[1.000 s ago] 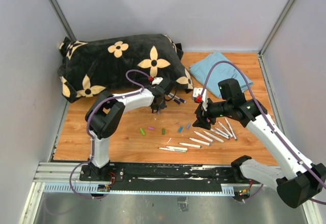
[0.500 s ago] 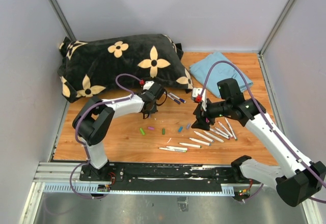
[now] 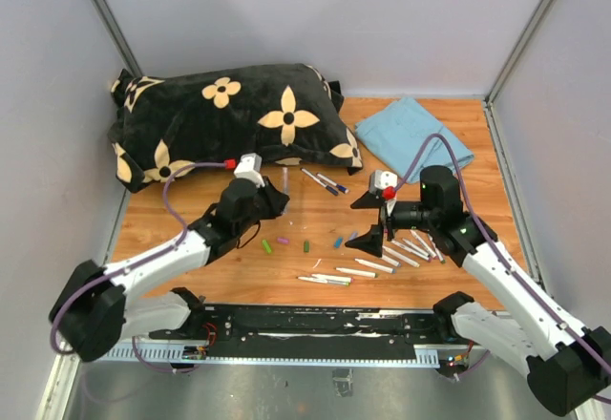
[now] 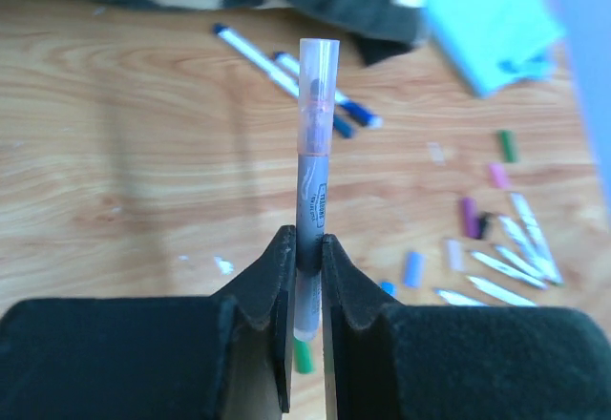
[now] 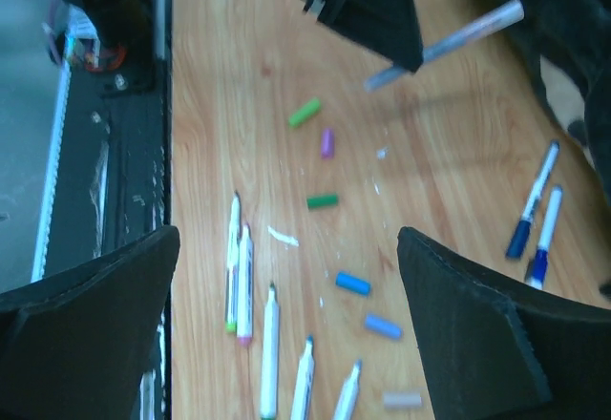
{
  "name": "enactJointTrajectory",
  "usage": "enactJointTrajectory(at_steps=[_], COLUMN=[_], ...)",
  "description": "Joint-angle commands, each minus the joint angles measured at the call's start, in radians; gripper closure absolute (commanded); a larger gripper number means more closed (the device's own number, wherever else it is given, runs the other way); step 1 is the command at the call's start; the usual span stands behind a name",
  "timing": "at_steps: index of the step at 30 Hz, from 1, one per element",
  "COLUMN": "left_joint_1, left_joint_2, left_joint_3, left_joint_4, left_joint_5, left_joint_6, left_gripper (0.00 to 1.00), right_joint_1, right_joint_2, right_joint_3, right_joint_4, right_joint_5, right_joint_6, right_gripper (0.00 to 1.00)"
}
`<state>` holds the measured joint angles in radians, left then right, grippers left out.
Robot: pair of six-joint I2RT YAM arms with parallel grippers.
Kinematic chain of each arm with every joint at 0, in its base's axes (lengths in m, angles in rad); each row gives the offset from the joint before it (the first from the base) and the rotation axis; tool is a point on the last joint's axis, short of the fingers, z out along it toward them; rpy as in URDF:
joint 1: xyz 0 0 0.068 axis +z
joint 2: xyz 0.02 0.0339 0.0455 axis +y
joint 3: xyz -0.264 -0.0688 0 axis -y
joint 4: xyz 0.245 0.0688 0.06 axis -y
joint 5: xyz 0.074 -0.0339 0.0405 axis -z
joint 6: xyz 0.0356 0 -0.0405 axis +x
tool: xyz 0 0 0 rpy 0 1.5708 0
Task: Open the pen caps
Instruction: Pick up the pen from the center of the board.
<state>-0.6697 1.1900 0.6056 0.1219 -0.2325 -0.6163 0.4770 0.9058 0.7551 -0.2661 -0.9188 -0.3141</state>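
Pen caps (image 3: 306, 245) scattered near right pincer (image 3: 370, 220)

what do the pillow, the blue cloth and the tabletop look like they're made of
The pillow looks like soft plush fabric, perhaps velour: matte black, sagging and creased. The cloth seems a thin woven or microfibre textile: matte, lying rumpled with folds. The tabletop is wood or wood-look laminate: grain lines, slight sheen.

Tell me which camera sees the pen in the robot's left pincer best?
The left wrist camera. There the pen stands big and sharp, pinched in the left pincer, pale cap on top. The right wrist camera shows the pen small and blurry. The top camera shows only a faint sliver.
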Motion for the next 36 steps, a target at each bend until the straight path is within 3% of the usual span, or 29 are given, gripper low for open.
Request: enactJointTrajectory(at_steps=[1,3,8,18,30,36], left_joint_1=[-0.021,-0.066,-0.192,-0.337,-0.399,-0.415], left_joint_2=[-0.188,-0.259,-0.35,-0.198,-0.04,0.027], left_joint_3=[-0.156,-0.199,-0.295,-0.342,-0.281,-0.251], left_joint_4=[0.394,0.465,0.659,0.995,1.083,1.122], left_joint_5=[0.204,0.2,0.121,0.002,-0.032,-0.032], left_joint_6=[-0.027,-0.029,-0.03,-0.03,-0.008,-0.006], left_gripper=[1.0,1.0,1.0,1.0,1.0,1.0], right_joint_1=[-0.026,-0.026,-0.026,0.002,0.047,0.049], right_joint_2=[-0.004,0.027,0.026,0.088,0.14,0.151], right_joint_3=[-0.112,-0.128,-0.13,-0.096,-0.083,-0.087], right_joint_4=[0.511,0.589,0.522,0.533,0.528,0.536], right_joint_5=[-0.112,-0.142,-0.083,-0.146,-0.121,-0.121], right_joint_6=[0.314,0.381,0.398,0.529,0.614,0.633], right_gripper=[0.02,0.02,0.0,0.03,0.11,0.29])
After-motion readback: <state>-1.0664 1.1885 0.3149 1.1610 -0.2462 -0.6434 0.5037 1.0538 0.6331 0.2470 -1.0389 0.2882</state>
